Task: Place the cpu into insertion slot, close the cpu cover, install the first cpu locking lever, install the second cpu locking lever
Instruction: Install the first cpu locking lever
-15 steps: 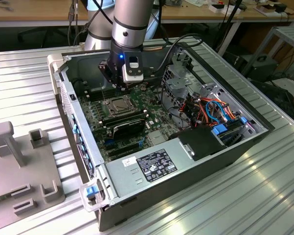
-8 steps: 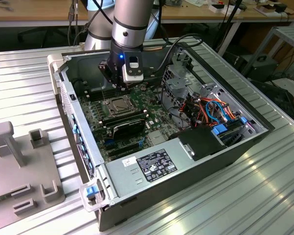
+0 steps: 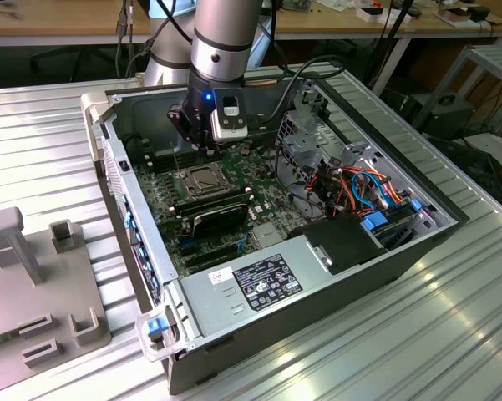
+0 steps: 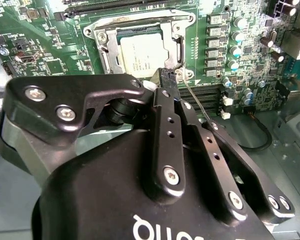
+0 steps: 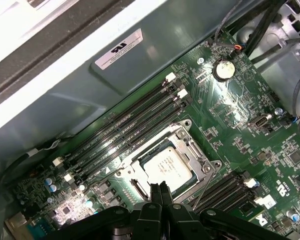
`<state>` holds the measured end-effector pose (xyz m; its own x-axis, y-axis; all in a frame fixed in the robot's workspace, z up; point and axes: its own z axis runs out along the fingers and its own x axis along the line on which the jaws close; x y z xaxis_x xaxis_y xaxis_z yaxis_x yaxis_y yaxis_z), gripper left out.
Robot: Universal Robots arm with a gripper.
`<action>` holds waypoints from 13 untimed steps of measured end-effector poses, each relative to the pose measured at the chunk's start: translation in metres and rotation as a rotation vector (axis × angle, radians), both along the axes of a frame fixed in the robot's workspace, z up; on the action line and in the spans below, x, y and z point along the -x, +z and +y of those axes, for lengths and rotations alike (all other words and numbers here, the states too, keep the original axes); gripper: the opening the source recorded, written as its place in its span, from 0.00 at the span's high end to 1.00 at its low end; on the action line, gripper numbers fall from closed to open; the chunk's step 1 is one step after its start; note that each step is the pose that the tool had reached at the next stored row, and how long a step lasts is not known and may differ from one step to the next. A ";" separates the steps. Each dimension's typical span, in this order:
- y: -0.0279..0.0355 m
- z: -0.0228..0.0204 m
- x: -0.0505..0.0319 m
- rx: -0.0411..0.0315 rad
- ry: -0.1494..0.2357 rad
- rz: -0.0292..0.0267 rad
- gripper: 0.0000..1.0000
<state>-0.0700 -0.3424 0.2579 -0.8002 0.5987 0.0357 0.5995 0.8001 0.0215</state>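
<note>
The cpu (image 4: 144, 50) (image 5: 168, 168) lies silver face up in the insertion slot (image 3: 202, 180) on the green motherboard. The cpu cover (image 4: 140, 21) (image 5: 189, 146) lies flat around it, its window framing the chip. My gripper (image 4: 167, 78) (image 5: 159, 192) (image 3: 204, 144) hangs just above one edge of the socket with its two black fingers pressed together and nothing visible between them. A thin metal locking lever (image 4: 195, 102) stands up at a slant from the socket corner, right beside the fingertips. In the exterior view a thin lever (image 3: 177, 160) rises on the socket's left.
Long black memory slots (image 5: 127, 125) flank the socket. A black expansion card (image 3: 221, 219) stands close in front of it, with the power supply (image 3: 259, 280) beyond. A drive cage with coloured cables (image 3: 363, 188) is at the exterior view's right. A grey fixture (image 3: 33, 284) sits outside the case.
</note>
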 end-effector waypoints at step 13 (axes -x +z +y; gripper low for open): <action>0.0000 0.0000 0.0000 0.0000 0.002 -0.0001 0.89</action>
<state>-0.0700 -0.3424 0.2579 -0.8014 0.5971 0.0357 0.5980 0.8012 0.0216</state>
